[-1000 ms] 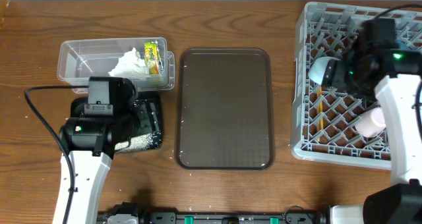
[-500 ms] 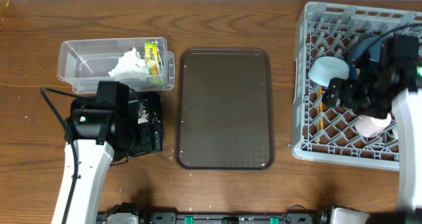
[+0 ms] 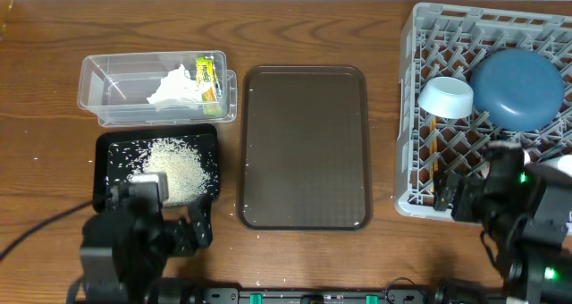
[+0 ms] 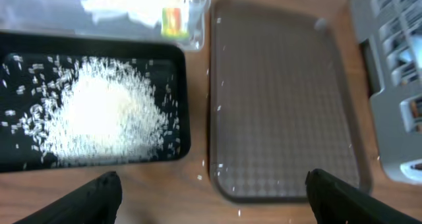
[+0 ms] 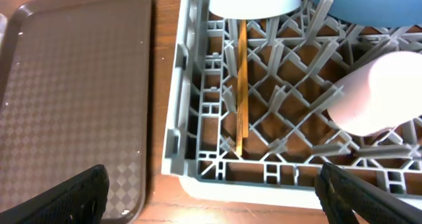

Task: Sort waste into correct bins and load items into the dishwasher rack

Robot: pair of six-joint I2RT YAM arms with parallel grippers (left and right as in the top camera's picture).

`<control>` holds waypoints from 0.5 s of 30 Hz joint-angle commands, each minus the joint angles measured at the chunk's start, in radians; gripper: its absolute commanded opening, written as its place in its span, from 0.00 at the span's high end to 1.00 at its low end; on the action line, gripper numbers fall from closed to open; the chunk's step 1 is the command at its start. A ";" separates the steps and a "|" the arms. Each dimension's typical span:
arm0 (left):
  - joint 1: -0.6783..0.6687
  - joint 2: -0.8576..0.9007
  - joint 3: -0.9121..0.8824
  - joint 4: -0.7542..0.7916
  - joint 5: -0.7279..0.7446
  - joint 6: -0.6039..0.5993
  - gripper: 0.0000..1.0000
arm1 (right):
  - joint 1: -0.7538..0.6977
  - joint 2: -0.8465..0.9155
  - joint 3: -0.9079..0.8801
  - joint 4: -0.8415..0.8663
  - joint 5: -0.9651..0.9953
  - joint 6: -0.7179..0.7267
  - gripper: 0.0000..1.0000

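The clear tub [image 3: 116, 91] holds the white tissue [image 3: 174, 88] and the snack wrapper [image 3: 208, 79]. The black tray [image 3: 107, 156] holds a heap of rice [image 3: 174, 168], also in the left wrist view [image 4: 99, 118]. The grey rack [image 3: 420, 36] holds the blue plate [image 3: 518, 88], white bowl [image 3: 446, 97], chopsticks [image 3: 431, 143] and pink cup [image 5: 382, 92]. My left gripper [image 4: 214, 204] is open and empty above the black tray's front edge. My right gripper [image 5: 214, 204] is open and empty by the rack's front wall [image 5: 198, 125].
The brown serving tray [image 3: 304, 147] lies between the bins and the rack, with a few stray rice grains on it and on the wood near it [image 4: 201, 178]. Both arms [image 3: 134, 237] [image 3: 509, 206] are held up near the front edge.
Both arms have drawn back toward the front edge. The left arm has uncovered the black tray and its rice. The right arm has left the rack, and the blue plate now shows there.
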 commanded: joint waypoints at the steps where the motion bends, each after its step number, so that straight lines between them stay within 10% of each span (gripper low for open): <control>1: 0.003 -0.063 -0.013 0.007 -0.009 -0.001 0.08 | -0.005 -0.059 -0.034 -0.014 -0.015 -0.011 0.01; 15: 0.003 -0.091 -0.013 -0.018 -0.009 -0.001 0.07 | -0.005 -0.073 -0.035 -0.100 -0.015 -0.011 0.01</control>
